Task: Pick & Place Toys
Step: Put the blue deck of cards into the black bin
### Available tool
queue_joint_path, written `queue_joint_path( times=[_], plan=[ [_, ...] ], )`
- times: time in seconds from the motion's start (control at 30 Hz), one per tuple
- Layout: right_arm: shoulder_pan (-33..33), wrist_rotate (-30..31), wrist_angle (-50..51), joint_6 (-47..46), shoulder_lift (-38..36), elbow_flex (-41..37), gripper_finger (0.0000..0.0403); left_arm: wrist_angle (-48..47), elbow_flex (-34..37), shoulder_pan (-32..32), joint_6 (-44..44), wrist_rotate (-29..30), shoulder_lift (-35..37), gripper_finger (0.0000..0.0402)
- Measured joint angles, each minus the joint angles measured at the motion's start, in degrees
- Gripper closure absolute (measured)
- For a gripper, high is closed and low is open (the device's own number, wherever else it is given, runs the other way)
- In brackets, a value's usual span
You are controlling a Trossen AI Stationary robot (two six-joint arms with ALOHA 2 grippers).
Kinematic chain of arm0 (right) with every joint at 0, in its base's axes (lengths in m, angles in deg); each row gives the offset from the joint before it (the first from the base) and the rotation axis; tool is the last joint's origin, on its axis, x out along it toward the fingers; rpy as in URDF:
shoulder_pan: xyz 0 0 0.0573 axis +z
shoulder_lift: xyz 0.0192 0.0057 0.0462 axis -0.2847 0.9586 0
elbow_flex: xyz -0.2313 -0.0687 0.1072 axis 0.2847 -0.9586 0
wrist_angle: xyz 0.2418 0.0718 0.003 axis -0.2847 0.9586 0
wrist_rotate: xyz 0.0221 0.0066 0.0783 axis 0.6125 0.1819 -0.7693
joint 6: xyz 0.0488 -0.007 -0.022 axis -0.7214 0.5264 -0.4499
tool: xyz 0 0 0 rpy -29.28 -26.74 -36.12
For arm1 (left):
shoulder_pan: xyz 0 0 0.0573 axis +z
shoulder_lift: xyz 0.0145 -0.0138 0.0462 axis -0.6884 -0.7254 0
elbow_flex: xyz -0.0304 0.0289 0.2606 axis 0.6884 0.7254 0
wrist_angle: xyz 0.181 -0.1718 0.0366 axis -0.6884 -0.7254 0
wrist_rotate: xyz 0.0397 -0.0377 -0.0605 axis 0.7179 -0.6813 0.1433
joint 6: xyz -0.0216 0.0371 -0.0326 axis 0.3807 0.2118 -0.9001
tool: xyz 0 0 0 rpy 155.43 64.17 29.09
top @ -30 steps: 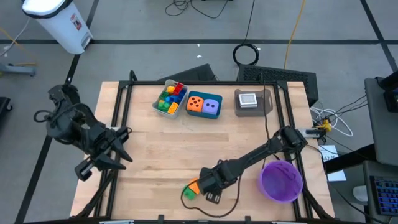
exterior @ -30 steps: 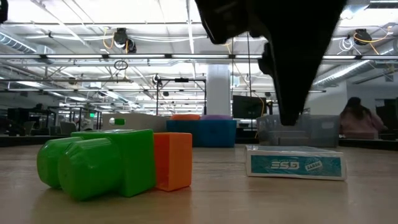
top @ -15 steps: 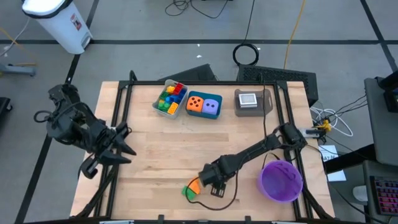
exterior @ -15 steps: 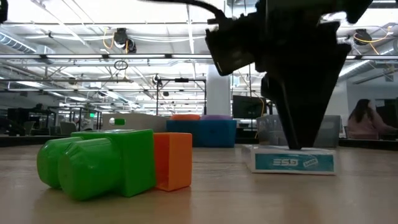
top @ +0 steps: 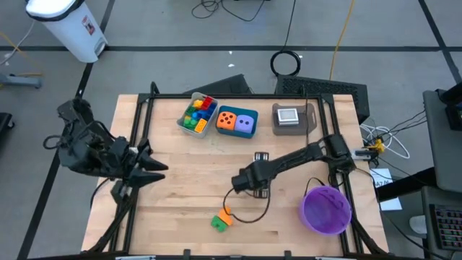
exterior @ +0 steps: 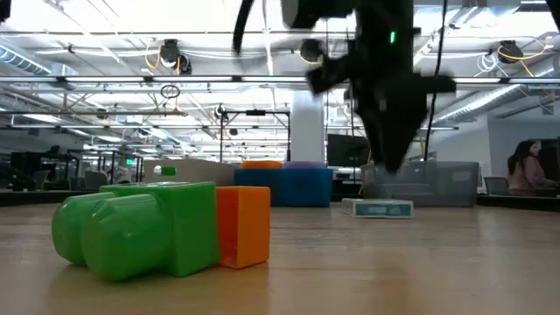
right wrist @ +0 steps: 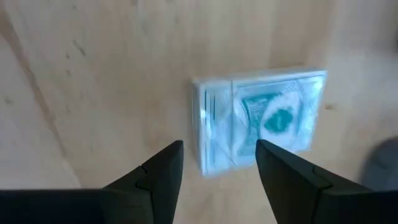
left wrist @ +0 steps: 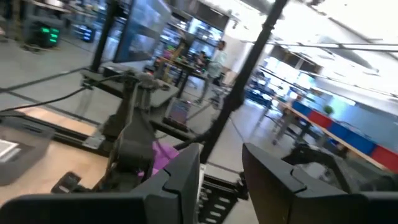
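Fingers of right gripper parted, empty, now above the card deck mid-table; left gripper holds nothing, narrowly parted.

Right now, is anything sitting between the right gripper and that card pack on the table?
Nothing visible does. The right gripper hangs open right over the card pack, with nothing between them. The green and orange bricks lie well off to the near side.

Your right gripper hangs mid-table, arm stretched in from the right edge, 2 fingers parted, holding nothing. Your left gripper waits at the left edge.
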Motion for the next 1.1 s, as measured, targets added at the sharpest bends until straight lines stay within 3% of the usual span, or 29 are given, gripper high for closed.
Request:
queue_joint_path(
  times=[0.27,0.37,0.53,0.7,0.87,0.97,1.1],
  plan=[
    [-1.37,0.05,-0.12,0.66,-12.98,0.11,0.0207,6.01,0.0,0.0,-0.18,7.13,-5.04,0.0275],
    [-2.34,0.77,-1.18,-6.24,-18.73,0.18,0.0207,6.74,0.0,0.02,-0.17,9.76,-6.25,0.0275],
    [-4.53,2.87,-3.65,-25.31,-24.91,-0.06,0.0207,6.57,0.0,1.05,3.6,14.46,-6.27,0.0275],
    [-5.71,2.69,-12.52,-35.06,-28.11,-2.79,0.0207,6.5,0.0,2.78,10.79,15.32,-3.51,0.0275],
    [-6.11,3.49,-31.53,-29.14,-30.16,-8.9,0.0207,6.45,0.0,3.43,18.49,14.98,1.6,0.0275],
    [-7.04,4.14,-40.28,-36.81,-30.13,-11.45,0.0207,6.26,0.0,3.41,23.0,14.96,5.46,0.0275],
    [-7.73,4.41,-40.83,-48.14,-29.87,-11.43,0.0207,0.94,0.0,3.23,24.25,14.86,10.47,0.0275]
  ],
)
